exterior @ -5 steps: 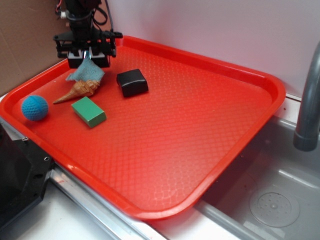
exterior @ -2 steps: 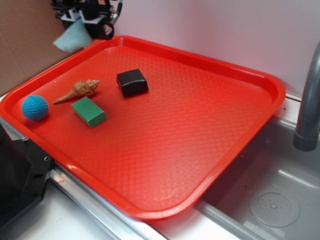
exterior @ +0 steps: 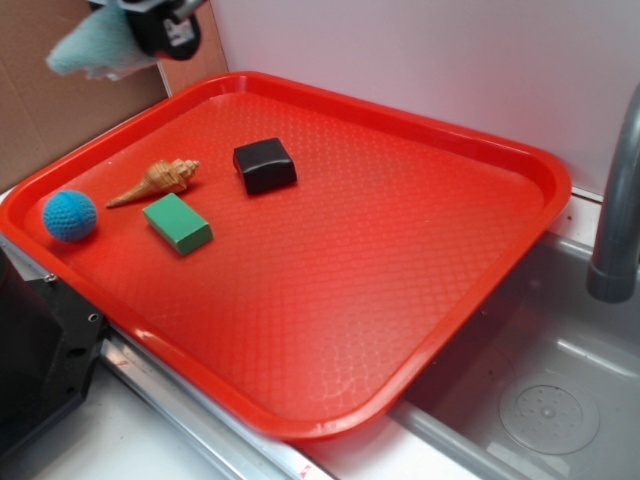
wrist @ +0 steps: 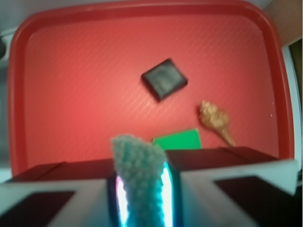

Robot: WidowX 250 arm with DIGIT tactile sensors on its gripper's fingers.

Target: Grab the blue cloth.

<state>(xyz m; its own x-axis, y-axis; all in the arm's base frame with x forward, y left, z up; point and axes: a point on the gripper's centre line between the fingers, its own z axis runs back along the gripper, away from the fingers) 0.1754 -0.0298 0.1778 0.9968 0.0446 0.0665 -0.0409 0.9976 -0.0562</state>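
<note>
The blue cloth point(exterior: 92, 48), a pale aqua fuzzy scrap, hangs high above the tray's far left corner, pinched in my gripper point(exterior: 150, 22), which is mostly cut off by the top edge of the exterior view. In the wrist view the blue cloth point(wrist: 139, 175) stands between the two fingers, and my gripper point(wrist: 142, 198) is shut on it, well above the red tray point(wrist: 71, 85).
On the red tray point(exterior: 420, 250) lie a black block point(exterior: 264, 165), a tan seashell point(exterior: 158, 181), a green block point(exterior: 177, 223) and a darker blue knitted ball point(exterior: 69, 216). A sink basin point(exterior: 545, 400) and grey faucet point(exterior: 618, 210) are at right. Cardboard point(exterior: 40, 110) stands at left.
My gripper has risen up and to the left with the blue cloth, lifting it off the tray from beside the seashell. The other objects have not moved.
</note>
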